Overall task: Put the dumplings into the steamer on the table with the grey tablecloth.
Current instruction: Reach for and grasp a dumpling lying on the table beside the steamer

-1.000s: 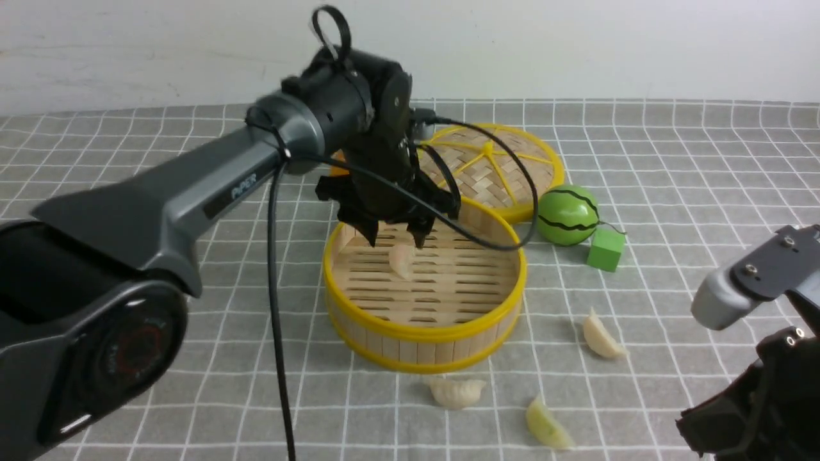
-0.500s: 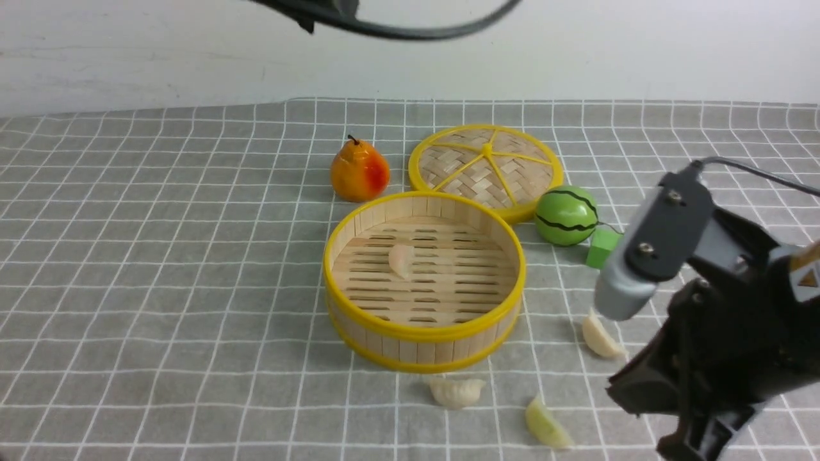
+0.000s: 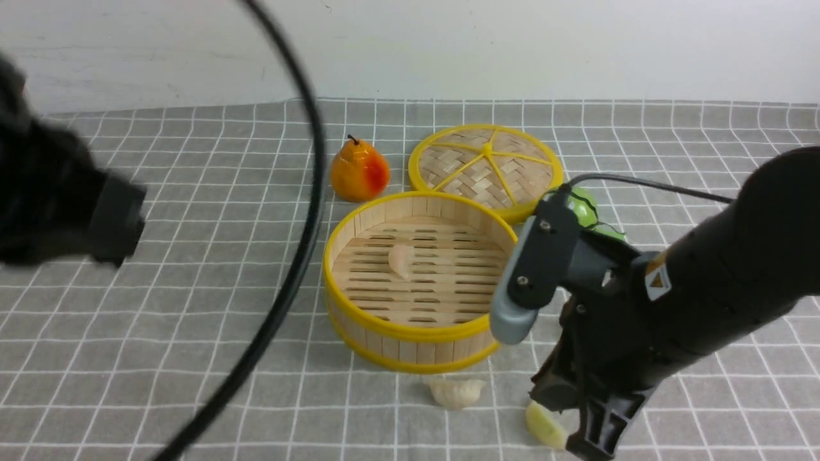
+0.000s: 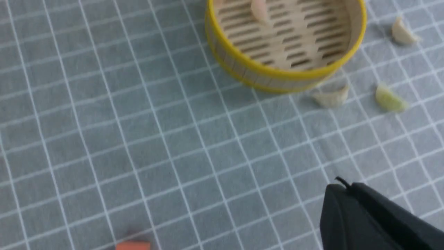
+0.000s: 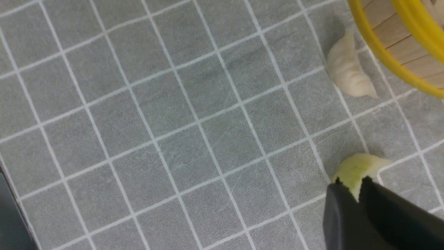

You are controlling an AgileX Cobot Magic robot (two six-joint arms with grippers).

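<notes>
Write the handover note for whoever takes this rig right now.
Left gripper: shut, empty, over the cloth away from the steamer.
Right gripper: well above the yellow-green dumpling, jaws nearly together; a grip cannot be confirmed.
Done: pink dumpling lies in the steamer.
Left: three on the grey tablecloth: the yellow-green dumpling, an off-white dumpling in front of the steamer, and a second off-white dumpling beside it, hidden by the right arm in the front view.

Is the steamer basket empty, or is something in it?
Not empty: one pinkish dumpling lies on the slatted floor of the steamer.
</notes>
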